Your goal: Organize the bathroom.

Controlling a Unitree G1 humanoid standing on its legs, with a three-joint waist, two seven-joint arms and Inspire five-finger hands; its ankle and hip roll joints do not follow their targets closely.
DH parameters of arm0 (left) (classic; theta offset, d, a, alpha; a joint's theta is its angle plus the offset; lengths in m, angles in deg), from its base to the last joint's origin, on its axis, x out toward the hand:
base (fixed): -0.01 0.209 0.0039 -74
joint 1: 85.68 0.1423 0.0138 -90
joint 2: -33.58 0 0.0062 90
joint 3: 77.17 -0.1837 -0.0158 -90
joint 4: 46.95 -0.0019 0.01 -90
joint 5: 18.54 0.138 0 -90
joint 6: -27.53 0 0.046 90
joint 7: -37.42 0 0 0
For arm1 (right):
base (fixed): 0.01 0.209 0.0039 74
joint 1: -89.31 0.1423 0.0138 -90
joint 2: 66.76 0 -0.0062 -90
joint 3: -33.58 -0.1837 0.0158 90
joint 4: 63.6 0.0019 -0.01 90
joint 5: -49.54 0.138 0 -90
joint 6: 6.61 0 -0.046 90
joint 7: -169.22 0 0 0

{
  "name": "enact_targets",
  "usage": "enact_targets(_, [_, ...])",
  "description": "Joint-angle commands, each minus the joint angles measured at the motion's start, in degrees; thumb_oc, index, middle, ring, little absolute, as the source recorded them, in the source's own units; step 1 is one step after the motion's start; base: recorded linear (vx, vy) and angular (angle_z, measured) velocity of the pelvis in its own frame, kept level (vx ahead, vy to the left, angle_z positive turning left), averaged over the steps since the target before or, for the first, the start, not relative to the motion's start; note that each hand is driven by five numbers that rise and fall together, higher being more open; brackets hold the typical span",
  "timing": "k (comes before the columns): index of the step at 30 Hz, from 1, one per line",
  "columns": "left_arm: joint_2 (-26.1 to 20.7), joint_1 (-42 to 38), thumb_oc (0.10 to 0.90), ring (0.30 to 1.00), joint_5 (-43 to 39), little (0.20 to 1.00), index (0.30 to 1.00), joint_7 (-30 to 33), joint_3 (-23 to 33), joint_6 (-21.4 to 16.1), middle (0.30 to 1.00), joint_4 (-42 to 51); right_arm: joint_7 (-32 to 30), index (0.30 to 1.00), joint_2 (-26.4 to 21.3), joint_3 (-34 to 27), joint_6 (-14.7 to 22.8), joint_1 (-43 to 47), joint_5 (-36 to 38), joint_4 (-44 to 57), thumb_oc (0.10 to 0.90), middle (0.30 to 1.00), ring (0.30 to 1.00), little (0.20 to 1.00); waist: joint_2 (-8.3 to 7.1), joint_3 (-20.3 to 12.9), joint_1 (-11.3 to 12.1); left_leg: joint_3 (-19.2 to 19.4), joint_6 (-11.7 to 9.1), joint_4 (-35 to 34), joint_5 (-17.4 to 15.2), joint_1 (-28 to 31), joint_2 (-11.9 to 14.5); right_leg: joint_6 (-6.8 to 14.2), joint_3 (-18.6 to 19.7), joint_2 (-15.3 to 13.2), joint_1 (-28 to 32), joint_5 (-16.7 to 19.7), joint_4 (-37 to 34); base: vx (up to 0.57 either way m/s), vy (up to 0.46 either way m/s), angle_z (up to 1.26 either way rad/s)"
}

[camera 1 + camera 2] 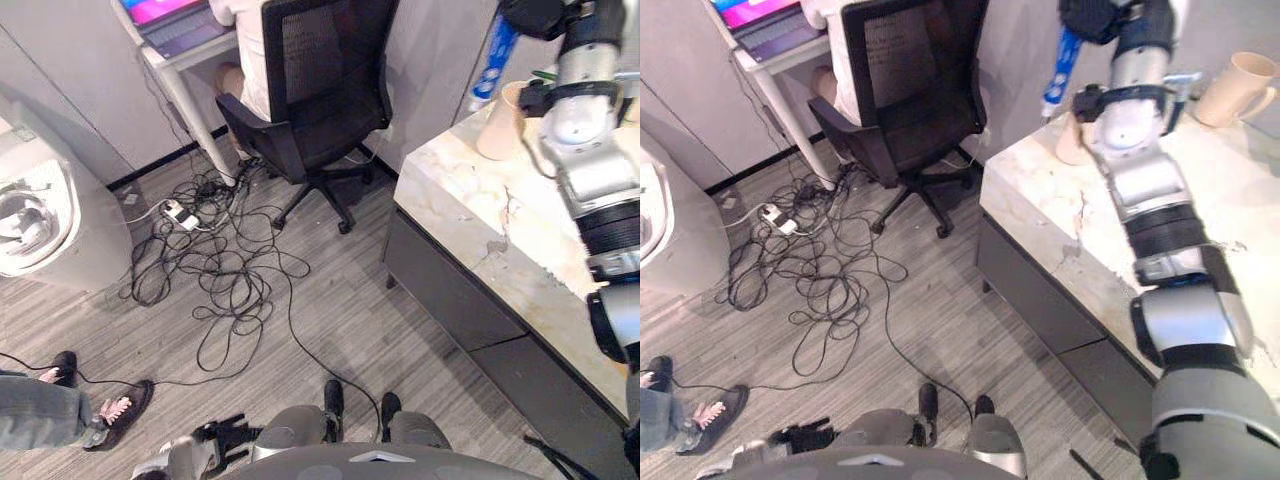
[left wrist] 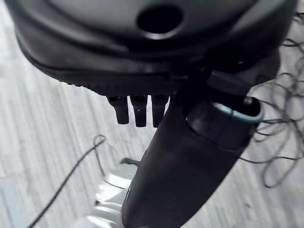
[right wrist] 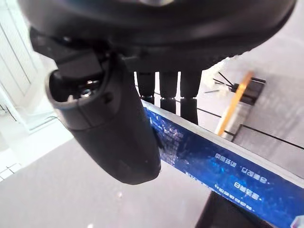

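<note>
Hanging from the right hand (image 1: 1102, 18) at the far end of the counter, a blue toothpaste tube (image 1: 1060, 66) points down toward the floor beyond the counter's far-left corner. The right wrist view shows the fingers (image 3: 167, 90) curled over the tube's blue face (image 3: 223, 168) and the thumb (image 3: 111, 135) closed against its other side, so the tube is pinched between them.

Just right of the hanging tube a beige cup (image 1: 498, 122) stands upright on the marble counter (image 1: 470, 205), partly behind the right arm. A second beige mug (image 1: 1238, 85) stands farther right on the same top, well apart from the first. Dark drawer fronts (image 1: 1040, 300) run below the counter's left edge.

The left hand (image 1: 225, 432) hangs low at the near left over the grey plank floor (image 1: 340, 310); in its wrist view its fingers (image 2: 138, 110) are spread open, nearly straight, and nothing shows in them.

Farther left, a black office chair (image 1: 310, 95) with a person (image 1: 250, 60) seated in it faces a desk carrying a laptop (image 1: 175, 22). A tangle of black cables (image 1: 215, 250) spreads over the floor beside the chair, and another person's shoe (image 1: 125, 408) shows at the near left.
</note>
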Motion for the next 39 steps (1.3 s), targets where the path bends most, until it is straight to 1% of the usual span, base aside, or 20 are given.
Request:
enact_targets(1, [-2.6, 2.3, 0.8, 0.9, -3.3, 0.9, 0.9, 0.6, 0.1, -1.3, 0.9, -2.7, -3.5, 0.3, -2.9, -3.7, 6.2, 8.6, -2.7, 6.6, 0.4, 0.3, 0.3, 0.3, -2.19, -4.4, 0.6, -0.1, -3.8, 1.2, -5.3, 2.3, 4.1, 2.5, -1.1, -0.2, -1.3, -2.9, 4.1, 0.04, 0.044, -0.41])
enact_targets(2, [-2.6, 2.3, 0.8, 0.9, -4.1, 0.9, 0.9, 0.9, 0.8, -1.7, 0.9, -3.1, -3.2, 0.3, -2.7, -4.5, 6.1, 7.9, -2.1, 8.1, 0.4, 0.3, 0.3, 0.3, -1.95, -4.1, 0.6, 0.1, -3.5, 0.2, -5.1, 2.9, 4.0, 3.0, -2.0, -0.5, -2.5, -3.0, 5.6, 0.0, 0.036, -0.54])
enact_targets(3, [-2.6, 2.5, 0.8, 0.9, -4.3, 0.9, 0.9, 0.8, 1.3, -2.0, 0.9, -3.3, -2.8, 0.3, -2.5, -5.1, 6.2, 7.5, -2.0, 8.9, 0.4, 0.3, 0.3, 0.3, -1.55, -3.8, 0.7, 0.9, -3.1, -0.4, -5.0, 3.3, 4.1, 3.3, -2.8, -0.6, -3.9, -3.6, 9.9, 0.0, 0.03, -0.43])
enact_targets(4, [-2.6, 2.5, 0.8, 0.9, -4.3, 0.9, 0.9, 0.8, 1.3, -2.0, 0.9, -3.3, -2.8, 0.3, -2.5, -5.1, 6.2, 7.5, -2.0, 8.9, 0.4, 0.3, 0.3, 0.3, -1.55, -3.8, 0.7, 0.9, -3.1, -0.4, -5.0, 3.3, 4.1, 3.3, -2.8, -0.6, -3.9, -3.6, 9.9, 0.02, 0.012, -0.69])
enact_targets(5, [-2.4, 3.5, 0.8, 0.9, -3.4, 0.9, 0.9, 0.9, 2.5, -3.1, 0.9, -4.0, -2.3, 0.3, -2.0, -6.1, 5.6, 6.5, -1.7, 11.6, 0.4, 0.3, 0.3, 0.3, -1.03, -3.2, 0.4, 1.7, -2.5, -0.9, -5.4, 4.1, 4.1, 4.7, -2.0, -1.5, -7.4, -1.8, 15.6, 0.03, -0.006, -0.5])
enact_targets(6, [-2.4, 3.5, 0.8, 0.9, -3.4, 0.9, 0.9, 0.9, 2.5, -3.1, 0.9, -4.0, -2.3, 0.3, -2.0, -6.1, 5.6, 6.5, -1.7, 11.6, 0.4, 0.3, 0.3, 0.3, -1.03, -3.2, 0.4, 1.7, -2.5, -0.9, -5.4, 4.1, 4.1, 4.7, -2.0, -1.5, -7.4, -1.8, 15.6, 0.05, -0.045, -0.69])
enact_targets(7, [-2.4, 3.6, 0.8, 0.9, -3.6, 0.9, 0.9, 1.0, 3.2, -3.7, 0.9, -4.4, -2.2, 0.3, -1.4, -6.4, 4.7, 6.0, -2.4, 13.3, 0.4, 0.3, 0.3, 0.3, -1.11, -2.9, 0.3, 2.1, -2.6, -0.7, -5.8, 4.5, 4.0, 5.3, -1.6, -2.7, -8.0, -0.6, 13.1, 0.05, -0.12, -0.38])
enact_targets(9, [-2.4, 3.1, 0.8, 0.9, -5.1, 0.9, 0.9, 1.1, 3.9, -4.6, 0.9, -4.3, -3.0, 0.3, -0.7, -5.9, 5.2, 6.1, -3.9, 15.0, 0.4, 0.3, 0.3, 0.3, -2.21, -1.9, -0.1, 3.1, -2.5, 0.6, -8.0, 4.3, 3.1, 7.4, 0.2, -6.2, -8.0, 5.1, 2.0, 0.02, -0.228, -0.54])
enact_targets(10, [-2.6, 2.8, 0.8, 0.9, -6.1, 0.9, 0.9, 1.5, 4.1, -4.9, 0.9, -3.3, -3.4, 0.3, 0.1, -6.0, 5.3, 6.3, -4.4, 16.4, 0.4, 0.3, 0.3, 0.3, -2.47, -0.8, -0.8, 3.4, -2.5, 2.8, -9.6, 3.6, 4.0, 7.0, 4.1, -5.7, -8.6, 6.1, -0.7, -0.03, -0.266, -0.52])
enact_targets(12, [-2.7, 2.7, 0.8, 0.9, -6.4, 0.9, 0.9, 1.8, 3.8, -5.1, 0.9, -3.0, -3.4, 0.3, -0.2, -6.4, 4.9, 6.1, -4.3, 17.3, 0.4, 0.3, 0.3, 0.3, -2.74, -0.7, -1.3, 4.1, -2.9, 5.4, -10.1, 2.2, 5.1, 6.4, 5.9, -4.7, -7.8, 4.9, -0.9, 0.03, -0.25, -0.26])
enact_targets(13, [-2.3, 3.1, 0.8, 0.9, -4.8, 0.9, 0.9, 0.8, 4.2, -5.4, 0.9, -2.6, -3.1, 0.3, -0.6, -6.7, 3.5, 6.0, -4.7, 18.0, 0.4, 0.3, 0.3, 0.3, -3.25, -0.7, -1.2, 3.8, -3.3, 8.0, -9.7, 1.0, 6.0, 5.8, 5.5, -3.6, -6.8, 4.0, -0.1, 0.09, -0.242, 0.08])
enact_targets(15, [-2.0, 2.6, 0.8, 0.9, -2.1, 0.9, 0.9, -0.4, 3.9, -5.8, 0.9, -3.4, -2.8, 0.3, -1.8, -6.8, 3.5, 6.4, -4.3, 16.4, 0.4, 0.3, 0.3, 0.3, -3.92, -1.3, -1.1, 3.0, -3.9, 9.3, -9.6, 0.4, 7.0, 4.7, 4.7, -2.5, -5.6, 3.0, 0.1, 0.15, -0.238, 0.36])
enact_targets(16, [-1.6, 2.2, 0.8, 0.9, -2.0, 0.9, 0.9, -0.8, 3.4, -5.8, 0.9, -3.6, -3.0, 0.3, -3.6, -6.5, 5.5, 6.7, -2.5, 12.9, 0.4, 0.3, 0.3, 0.3, -4.17, -2.2, -0.9, 1.9, -4.2, 8.6, -9.0, 0.6, 7.8, 4.1, 4.1, -1.9, -4.8, 2.3, -0.3, 0.14, -0.151, 0.62])
enact_targets(18, [-1.5, 1.9, 0.8, 0.9, -1.2, 0.9, 0.9, -0.4, 3.3, -5.0, 0.9, -3.4, -2.7, 0.3, -4.5, -6.7, 6.2, 7.1, -1.8, 11.3, 0.4, 0.3, 0.3, 0.3, -4.06, -2.6, -0.9, 1.4, -4.6, 8.1, -8.6, 0.7, 8.2, 3.9, 3.8, -1.7, -4.4, 1.9, -0.3, 0.09, -0.063, 0.5])
enact_targets(19, [-1.5, 1.9, 0.8, 0.9, -1.2, 0.9, 0.9, -0.4, 3.3, -5.0, 0.9, -3.4, -2.7, 0.3, -4.5, -6.7, 6.2, 7.1, -1.8, 11.3, 0.4, 0.3, 0.3, 0.3, -4.06, -2.6, -0.9, 1.4, -4.6, 8.1, -8.6, 0.7, 8.2, 3.9, 3.8, -1.7, -4.4, 1.9, -0.3, 0.08, -0.024, 0.24])
enact_targets(22, [-1.3, 2.3, 0.8, 0.9, -1.1, 0.9, 0.9, -0.2, 2.5, -4.1, 0.9, -4.0, -2.8, 0.3, -5.7, -5.5, 7.7, 8.4, 0.3, 7.8, 0.4, 0.3, 0.3, 0.3, -3.59, -3.4, -0.9, 0.9, -5.5, 6.4, -7.9, 1.9, 8.9, 3.8, 3.6, -1.9, -3.6, 1.5, -0.6, 0.13, 0.017, 0.11])
enact_targets(25, [-1.5, 3.3, 0.8, 0.9, -1.8, 0.9, 0.9, 0.5, 2.9, -4.0, 0.9, -4.8, -2.3, 0.3, -5.6, -5.3, 7.0, 8.9, 1.2, 7.3, 0.4, 0.3, 0.3, 0.3, -3.29, -4.7, -1.3, 1.6, -5.7, 4.5, -8.0, 4.0, 9.1, 4.2, 3.8, -2.5, -3.0, 1.3, -1.0, 0.14, 0.04, 0.05])
enact_targets(30, [-1.9, 4.3, 0.8, 0.9, -2.2, 0.9, 0.9, 0.3, 3.2, -3.8, 0.9, -4.2, -1.8, 0.3, -5.3, -5.1, 6.6, 9.5, 0.9, 7.5, 0.4, 0.3, 0.3, 0.3, -3.07, -5.7, -1.4, 2.0, -5.6, 3.1, -8.1, 5.3, 9.1, 4.6, 4.1, -2.7, -2.7, 1.3, -1.3, 0.09, 0.032, 0.01])
enact_targets(39, [-0.4, 6.0, 0.8, 0.9, -2.0, 0.9, 0.9, 0.6, 3.9, -3.6, 0.9, -2.0, -2.4, 0.3, -3.4, -7.0, 5.3, 7.7, 0.3, 10.0, 0.4, 0.3, 0.3, 0.3, -3.58, -6.8, -0.8, 2.1, -5.4, 2.7, -8.6, 6.0, 9.4, 4.7, 4.5, -2.5, -2.5, 0.8, -1.2, 0.06, -0.003, 0.01])
